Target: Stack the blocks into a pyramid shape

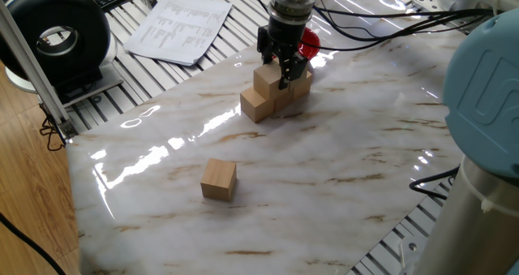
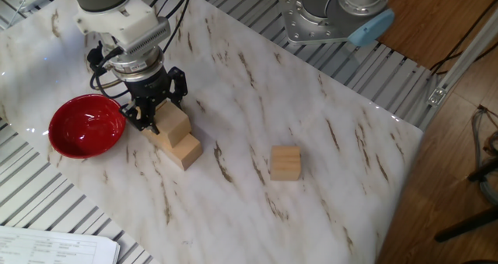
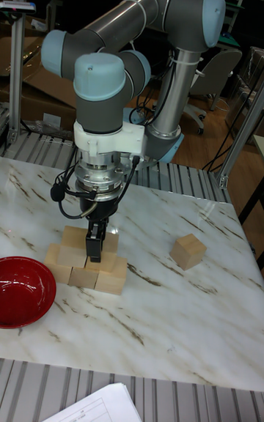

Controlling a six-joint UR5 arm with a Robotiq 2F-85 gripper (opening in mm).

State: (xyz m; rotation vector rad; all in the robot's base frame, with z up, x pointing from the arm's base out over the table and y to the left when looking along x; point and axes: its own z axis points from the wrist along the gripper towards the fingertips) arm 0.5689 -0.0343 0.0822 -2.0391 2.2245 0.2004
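my gripper (image 2: 158, 113) looks released over the upper block (image 2: 173, 122), and the loose block (image 2: 285, 163) lies well toward the tabletop's opposite edge from the red bowl (image 2: 85, 125).

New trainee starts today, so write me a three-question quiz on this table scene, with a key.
1. True or false: the red bowl has a cube in it.
2. How many cubes sit apart from the stack? A) none B) one C) three
3. Is the tool at the stack or at the lone block?

Key: 1 false. 2 B. 3 at the stack.
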